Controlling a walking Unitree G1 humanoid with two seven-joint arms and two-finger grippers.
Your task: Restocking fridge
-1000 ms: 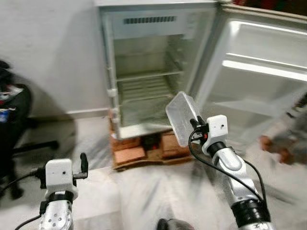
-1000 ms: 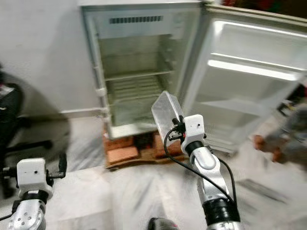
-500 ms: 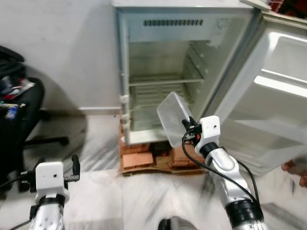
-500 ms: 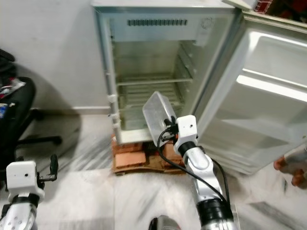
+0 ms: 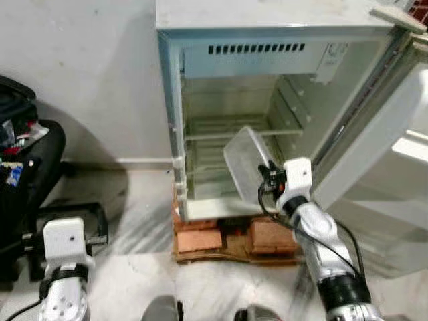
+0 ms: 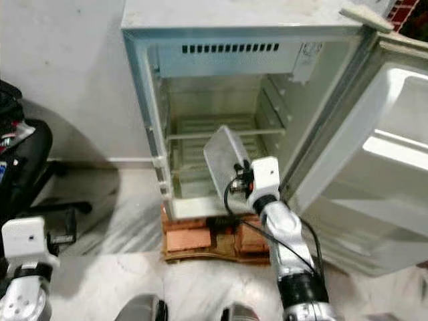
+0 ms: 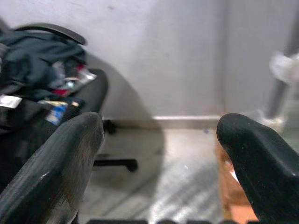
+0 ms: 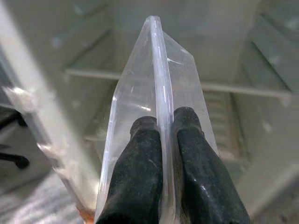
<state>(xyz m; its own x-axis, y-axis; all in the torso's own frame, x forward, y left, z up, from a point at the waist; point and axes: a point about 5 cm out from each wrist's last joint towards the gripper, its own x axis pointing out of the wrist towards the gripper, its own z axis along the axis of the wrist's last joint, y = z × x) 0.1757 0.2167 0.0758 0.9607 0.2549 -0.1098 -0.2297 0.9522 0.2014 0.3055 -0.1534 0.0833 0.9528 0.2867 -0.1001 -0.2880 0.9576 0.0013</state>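
A small white fridge (image 5: 200,27) stands open against the wall, its shelves bare, its door (image 5: 401,154) swung out to the right. My right gripper (image 5: 265,175) is shut on the rim of a clear plastic container (image 5: 246,160), held tilted in front of the fridge's lower shelf opening. In the right wrist view the two black fingers (image 8: 140,163) pinch the container's wall (image 8: 159,84) between them. My left gripper (image 7: 159,154) hangs low at the left, open and holding nothing, with its white wrist block (image 5: 63,237) in the eye view.
The fridge rests on red bricks (image 5: 197,239) over a marble floor. A black office chair (image 5: 27,167) piled with clothes and packets stands at the left by the grey wall. The open door crowds the right side.
The view has come closer to the fridge and turned slightly left. The container now sits closer to the fridge opening. A person's hand at the far right is gone from view.
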